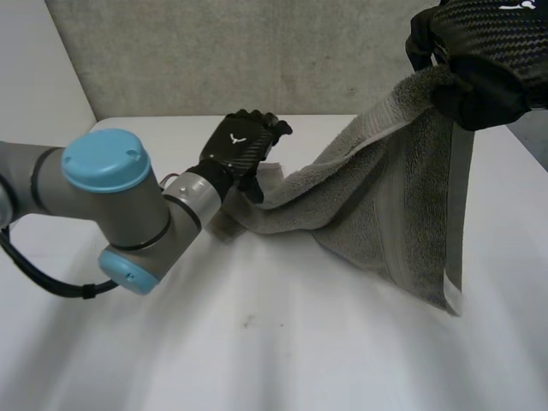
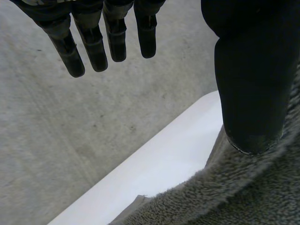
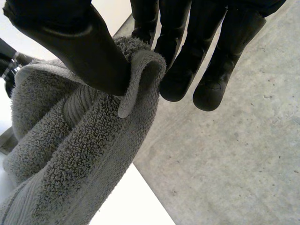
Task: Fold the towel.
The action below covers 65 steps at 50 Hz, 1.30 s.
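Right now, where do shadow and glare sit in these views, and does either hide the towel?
Head view: the towel throws a soft shadow on the white table; faint sheen on the right hand. Left wrist view: the left hand is near-black, its thumb covering some towel. Right wrist view: evenly lit towel edge pinched, no glare.

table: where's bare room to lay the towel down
The near table, bordered by the left arm and the towel, is bare. So is the strip between towel and back wall. Crowded: the middle, where the towel spans from left robot hand to right robot hand.
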### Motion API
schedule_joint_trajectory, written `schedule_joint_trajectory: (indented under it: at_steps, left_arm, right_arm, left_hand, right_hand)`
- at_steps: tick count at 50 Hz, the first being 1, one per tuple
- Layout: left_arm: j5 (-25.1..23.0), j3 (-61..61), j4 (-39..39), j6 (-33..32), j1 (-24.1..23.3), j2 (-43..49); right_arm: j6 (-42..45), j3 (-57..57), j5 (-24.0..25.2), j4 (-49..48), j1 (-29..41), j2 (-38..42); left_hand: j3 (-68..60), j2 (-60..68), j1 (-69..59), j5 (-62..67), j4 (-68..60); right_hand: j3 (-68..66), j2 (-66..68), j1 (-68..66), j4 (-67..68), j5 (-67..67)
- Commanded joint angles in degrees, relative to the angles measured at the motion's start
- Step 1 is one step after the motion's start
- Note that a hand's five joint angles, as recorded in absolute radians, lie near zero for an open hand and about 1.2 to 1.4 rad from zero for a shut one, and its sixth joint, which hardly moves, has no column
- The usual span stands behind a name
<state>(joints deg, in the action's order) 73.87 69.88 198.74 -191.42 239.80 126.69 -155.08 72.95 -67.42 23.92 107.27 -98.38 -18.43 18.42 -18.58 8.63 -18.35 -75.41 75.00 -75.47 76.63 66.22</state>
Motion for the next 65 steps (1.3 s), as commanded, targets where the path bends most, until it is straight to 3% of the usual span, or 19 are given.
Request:
schedule_joint_trajectory:
  at_steps: [1,5,13,19,21,23,24,26,28,37,40,42,45,47,59,65]
  left_arm:
    - [-5.75,-8.53,-4.85,-0.1,-0.21,6.47]
    - [-15.23,-16.16,-10.11,-0.53,-0.21,10.85]
    - [-18.58,-27.6,-17.51,-0.97,-0.04,16.22]
    - [-25.26,-32.61,-25.5,-1.06,-0.04,20.18]
    - [-25.88,-33.14,-25.86,-1.06,-0.04,20.79]
    - [-25.79,-34.28,-25.94,-1.06,0.05,21.32]
    - [-25.79,-34.28,-25.94,-1.06,0.05,21.32]
    - [-24.92,-36.21,-26.03,-0.8,0.22,21.41]
    - [-23.78,-36.56,-26.12,-0.89,0.57,21.23]
    - [-18.14,-35.95,-27.53,-0.89,2.77,18.33]
    - [-14.63,-34.55,-28.05,-0.89,4.09,15.61]
    - [-8.25,-31.4,-27.97,-0.54,6.19,11.06]
    - [-5.14,-28.75,-27.61,-0.27,6.73,8.4]
    - [-1.98,-22.19,-25.6,-0.01,6.99,2.72]
    - [-1.18,7.99,-18.21,-0.62,5.67,-17.62]
    - [2.06,21.15,-17.42,-0.27,0.94,-27.62]
  right_arm:
    - [0.21,1.4,0.09,0.33,0.04,-0.32]
    - [1.0,2.71,0.09,0.07,-0.05,-0.32]
    - [2.06,4.21,0.0,-0.28,-0.13,-0.15]
    - [2.06,4.74,0.0,-0.55,-1.63,0.12]
    - [2.06,4.83,0.0,-1.07,-2.33,0.2]
    - [2.06,5.18,0.18,-2.04,-3.56,0.38]
    - [2.06,5.18,0.18,-2.04,-3.56,0.38]
    - [2.06,5.27,0.7,-2.57,-4.17,0.47]
    - [1.97,5.27,0.97,-2.57,-4.35,0.47]
    - [1.97,5.27,1.23,-2.74,-4.79,0.56]
    - [1.97,5.27,1.23,-3.09,-4.7,0.64]
    - [1.89,5.53,1.15,-3.53,-4.79,0.91]
    - [1.97,5.8,1.15,-3.8,-4.79,1.08]
    - [1.97,6.23,1.15,-4.23,-4.79,1.26]
    - [1.97,7.64,1.23,-5.03,-5.93,1.26]
    - [1.97,8.17,1.23,-4.94,-5.93,1.35]
  left_hand:
    - [-6.76,6.76,-6.6,6.56,-6.83]
    - [-9.78,9.79,-9.63,9.58,-9.86]
    - [-18.53,18.54,-18.38,18.33,-18.61]
    - [-23.08,23.08,-22.92,22.87,-23.15]
    - [-28.46,28.46,-28.3,28.26,-28.53]
    - [-44.02,44.03,-43.87,43.82,-44.09]
    - [-44.1,44.11,-43.95,43.9,-44.18]
    - [-59.84,59.84,-59.68,59.63,-59.91]
    - [-61.56,61.56,-61.4,61.35,-61.63]
    - [-61.57,61.58,-61.42,61.37,-61.65]
    - [-61.57,61.58,-61.42,61.37,-61.65]
    - [-61.57,61.58,-61.42,61.37,-61.65]
    - [-61.57,61.58,-61.42,61.37,-61.65]
    - [-61.57,61.58,-61.42,61.37,-61.65]
    - [-61.57,61.58,-61.42,61.37,-61.65]
    - [-61.57,61.58,-61.42,61.37,-61.65]
  right_hand:
    - [-4.59,5.0,-4.53,3.37,3.78]
    - [-4.59,5.0,-4.53,3.37,3.78]
    - [-4.59,5.0,-4.53,3.37,3.78]
    - [-4.59,5.0,-4.53,3.37,3.78]
    - [-4.59,5.0,-4.53,3.37,3.78]
    - [-4.59,5.0,-4.53,3.37,3.78]
    - [-4.59,5.0,-4.53,3.37,3.78]
    - [-4.59,5.0,-4.53,3.37,3.78]
    - [-4.59,5.0,-4.53,3.37,3.78]
    - [-4.59,5.0,-4.53,3.37,3.78]
    - [-4.59,5.0,-4.53,3.37,3.78]
    - [-4.59,5.0,-4.53,3.37,3.78]
    - [-4.59,5.0,-4.53,3.37,3.78]
    - [-4.59,5.0,-4.53,3.37,3.78]
    - [-4.59,5.0,-4.53,3.37,3.78]
    - [-4.59,5.0,-4.53,3.37,3.78]
